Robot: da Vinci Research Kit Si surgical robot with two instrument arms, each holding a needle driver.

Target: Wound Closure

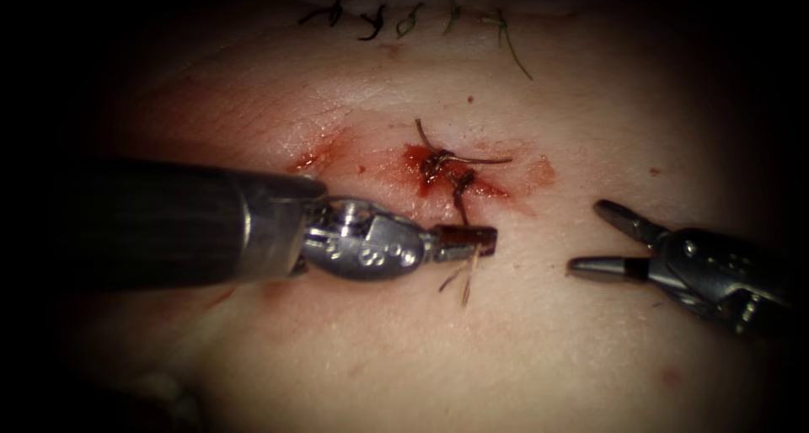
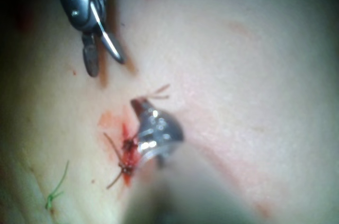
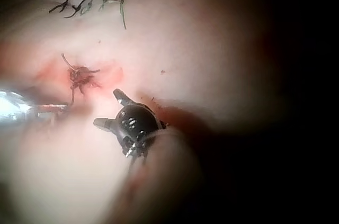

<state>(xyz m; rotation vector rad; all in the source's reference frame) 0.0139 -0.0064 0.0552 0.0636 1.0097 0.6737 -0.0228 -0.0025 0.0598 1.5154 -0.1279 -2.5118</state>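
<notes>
A: Starting nearest the endoscope, the left pincer (image 1: 472, 239) lies just below the wound, its jaws closed on a short piece of thread (image 1: 461, 199) that runs up to the knot (image 1: 438, 165). Frayed strand ends (image 1: 462, 283) hang under the tips.

B: And the right pincer (image 1: 590, 241)?

A: It sits to the right of the cut, apart from the knot, jaws spread wide and holding nothing.

B: Where is the needle?

A: None can be made out, in either tool or in the tissue (image 1: 354, 349).

B: So how far along does the closure look?

A: Late, as a judgement. A tied knot sits on the cut (image 1: 421, 168), dark and soaked, with two short tails, one standing upward and one lying out to the right. Red fluid (image 1: 324, 151) stains the skin on both sides of it. Whether more stitches are needed cannot be told; the thread end in the left pincer has not been trimmed away.

B: Beyond that?

A: Farther back, a row of older stitches (image 1: 404, 16) in dark and green thread lies well apart from the wound.
</notes>
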